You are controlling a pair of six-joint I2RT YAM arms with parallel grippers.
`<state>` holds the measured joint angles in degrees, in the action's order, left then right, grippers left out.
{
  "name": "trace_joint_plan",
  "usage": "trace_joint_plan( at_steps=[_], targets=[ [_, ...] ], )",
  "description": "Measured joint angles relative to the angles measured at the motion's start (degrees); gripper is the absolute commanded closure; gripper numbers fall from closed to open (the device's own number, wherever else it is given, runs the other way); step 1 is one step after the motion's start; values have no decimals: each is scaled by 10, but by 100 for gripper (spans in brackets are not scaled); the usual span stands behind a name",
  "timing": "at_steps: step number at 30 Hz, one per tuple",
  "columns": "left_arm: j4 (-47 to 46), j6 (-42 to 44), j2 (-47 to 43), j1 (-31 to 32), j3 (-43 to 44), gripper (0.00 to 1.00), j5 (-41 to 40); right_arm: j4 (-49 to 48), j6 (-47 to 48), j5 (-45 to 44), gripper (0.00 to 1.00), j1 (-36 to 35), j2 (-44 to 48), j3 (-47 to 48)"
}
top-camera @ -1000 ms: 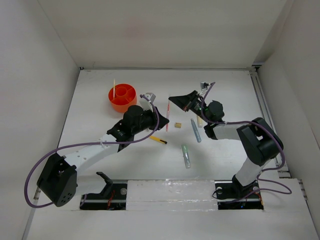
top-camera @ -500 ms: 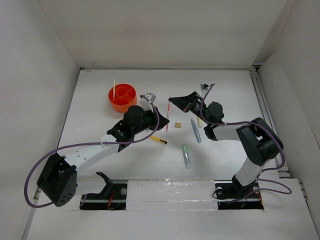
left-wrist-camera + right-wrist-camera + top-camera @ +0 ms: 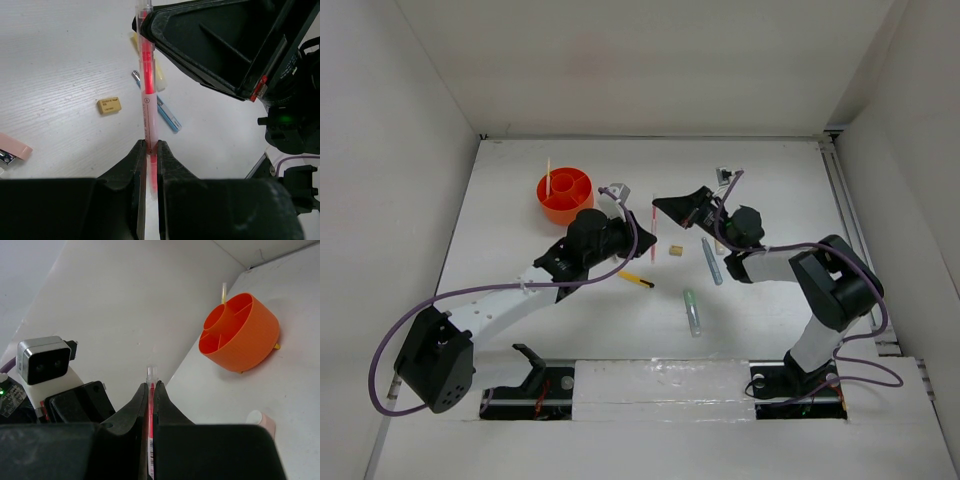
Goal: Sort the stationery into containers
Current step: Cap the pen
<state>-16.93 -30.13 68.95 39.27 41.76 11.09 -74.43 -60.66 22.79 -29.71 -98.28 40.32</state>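
Pink pen [image 3: 148,107] was held above the tabletop [image 3: 780,180], mid-scene, clamped by left claw [image 3: 150,150] and right claw [image 3: 151,390] together. One pale pen [image 3: 548,172] stood in the orange cup [image 3: 250,347], far left. Yellow-black pen [image 3: 636,280], grey-blue pen [image 3: 711,260], pale green pen [image 3: 692,312] and tan eraser [image 3: 674,251] lay unsorted.

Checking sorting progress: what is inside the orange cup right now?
One pale yellow pen stands in one compartment of the orange cup. The others look empty, though their walls hide some floor.
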Motion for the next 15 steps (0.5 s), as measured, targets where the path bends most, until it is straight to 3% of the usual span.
trace_joint_plan(
  at_steps=[15],
  targets=[
    [-7, -10, -17, 9, -3, 100, -56, -28, 50, -35, 100, -24, 0, 0]
  ],
)
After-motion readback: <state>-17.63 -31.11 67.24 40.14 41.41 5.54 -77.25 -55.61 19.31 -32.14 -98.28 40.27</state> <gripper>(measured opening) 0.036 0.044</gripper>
